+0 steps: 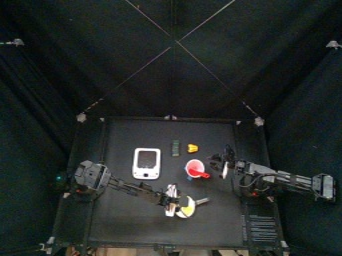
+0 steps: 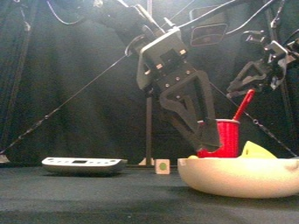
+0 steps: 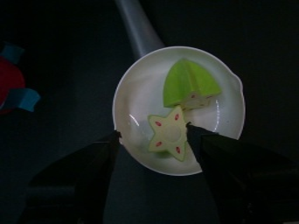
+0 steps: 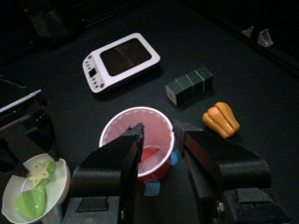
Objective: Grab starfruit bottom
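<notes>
Nearest the front camera sits the white bowl (image 2: 239, 178), and I can see the left gripper (image 2: 201, 131) hanging just above and behind its rim, jaws spread wide and empty. Through the left wrist camera I look straight down into that bowl: the starfruit (image 3: 167, 131) lies star-face up on the bowl's floor (red dots near its centre), right between my two open jaws, touching neither as far as I can tell. Beside it, still inside the bowl, rests a larger green wedge-shaped fruit piece (image 3: 190, 83).

From above, the bowl sits near the table's front edge, with the white device (image 1: 147, 161) well apart toward the left. The right gripper (image 4: 158, 144) hovers to the right of the red cup (image 4: 138, 140), jaws apart and holding nothing. Near that cup I also see a dark green block (image 4: 190, 86) and a small orange piece (image 4: 219, 118).
</notes>
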